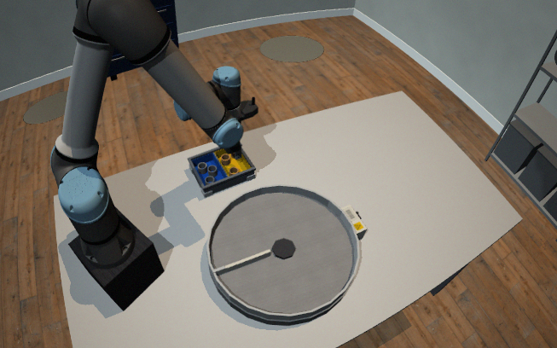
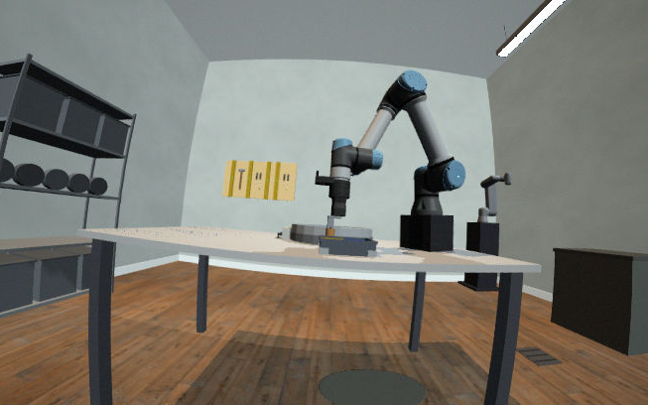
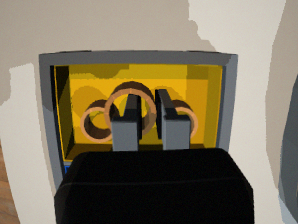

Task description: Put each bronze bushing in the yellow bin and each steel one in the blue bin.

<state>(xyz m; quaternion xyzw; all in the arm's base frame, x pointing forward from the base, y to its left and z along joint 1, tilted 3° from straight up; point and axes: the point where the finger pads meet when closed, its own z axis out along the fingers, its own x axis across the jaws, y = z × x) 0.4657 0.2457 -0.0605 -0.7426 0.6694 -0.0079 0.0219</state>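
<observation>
My gripper is shut on the wall of a bronze bushing, one finger inside the ring and one outside. It holds the bushing low over the yellow bin. Two other bronze bushings lie in that bin, one to the left of the held one in the wrist view, the other to the right, partly behind a finger. The blue bin holds three steel bushings. The turntable shows no bushing.
The two bins share one dark-walled tray near the table edge. The turntable has a raised rim, a pale bar across part of its disc and a dark hub. A small box is at its outer side.
</observation>
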